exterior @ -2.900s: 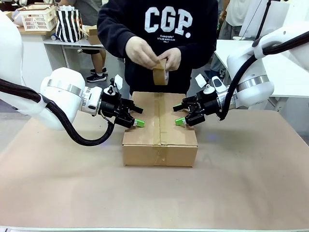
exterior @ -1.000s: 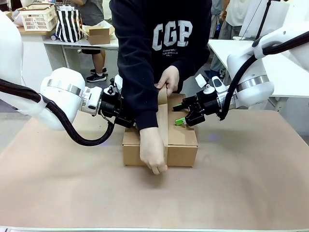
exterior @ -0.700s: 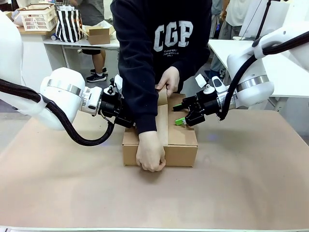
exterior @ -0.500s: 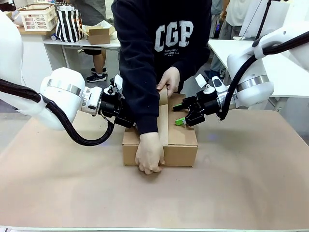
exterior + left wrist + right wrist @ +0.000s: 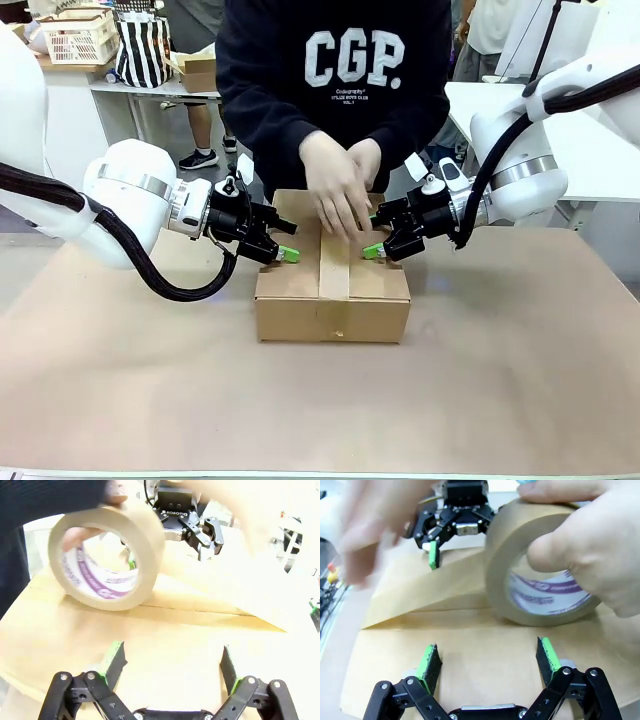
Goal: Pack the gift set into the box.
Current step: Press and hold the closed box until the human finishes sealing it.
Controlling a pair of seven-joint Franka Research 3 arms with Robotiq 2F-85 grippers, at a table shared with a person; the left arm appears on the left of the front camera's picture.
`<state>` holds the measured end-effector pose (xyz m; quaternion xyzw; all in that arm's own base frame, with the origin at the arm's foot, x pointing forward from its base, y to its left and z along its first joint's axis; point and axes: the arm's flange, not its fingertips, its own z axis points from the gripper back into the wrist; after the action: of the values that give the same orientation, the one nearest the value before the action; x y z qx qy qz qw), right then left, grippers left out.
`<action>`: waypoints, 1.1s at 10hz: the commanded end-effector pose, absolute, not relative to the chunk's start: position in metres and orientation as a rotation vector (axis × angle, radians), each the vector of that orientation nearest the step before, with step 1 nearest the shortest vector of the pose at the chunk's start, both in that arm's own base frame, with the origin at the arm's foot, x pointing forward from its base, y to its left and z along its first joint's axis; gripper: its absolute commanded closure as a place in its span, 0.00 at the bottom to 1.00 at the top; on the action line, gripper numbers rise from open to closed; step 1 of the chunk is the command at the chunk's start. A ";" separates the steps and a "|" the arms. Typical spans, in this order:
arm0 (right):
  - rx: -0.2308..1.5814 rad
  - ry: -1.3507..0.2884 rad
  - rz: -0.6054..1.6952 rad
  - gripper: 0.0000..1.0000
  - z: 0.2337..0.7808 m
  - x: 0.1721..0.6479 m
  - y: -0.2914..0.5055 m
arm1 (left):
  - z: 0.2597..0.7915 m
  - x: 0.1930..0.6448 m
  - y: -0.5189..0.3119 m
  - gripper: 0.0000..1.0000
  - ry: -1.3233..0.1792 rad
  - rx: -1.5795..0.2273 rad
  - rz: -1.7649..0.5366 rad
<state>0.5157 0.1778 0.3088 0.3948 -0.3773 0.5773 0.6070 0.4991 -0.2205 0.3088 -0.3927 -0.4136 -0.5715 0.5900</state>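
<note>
The box stands shut at the table's middle, with a strip of brown tape slanting up off its top seam and stuck down the front. A person's hands hold a tape roll at the far end of the box top. My left gripper is open, its fingertips on the left flap. My right gripper is open on the right flap. Each wrist view shows the other gripper across the box. The gift set is hidden.
Brown paper covers the table, with free room around the box. The person stands close against the far edge. Behind, a side table carries a basket, a striped bag and a small carton.
The person's hand left the box's front face and both hands rose to the far end of the top. The tape strip still slants up off the seam to the roll. Neither arm moved.
</note>
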 end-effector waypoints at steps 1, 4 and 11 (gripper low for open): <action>0.904 -0.867 1.335 0.00 0.306 0.515 0.178 | 0.304 0.497 -0.220 0.00 -0.965 -0.911 -1.342; 0.904 -0.867 1.335 0.00 0.306 0.515 0.178 | 0.304 0.497 -0.220 0.00 -0.965 -0.911 -1.342; 0.904 -0.867 1.335 0.00 0.306 0.515 0.178 | 0.304 0.497 -0.220 0.00 -0.965 -0.911 -1.342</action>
<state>0.5158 0.1780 0.3091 0.3947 -0.3775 0.5775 0.6068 0.4994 -0.2205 0.3083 -0.3928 -0.4134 -0.5714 0.5902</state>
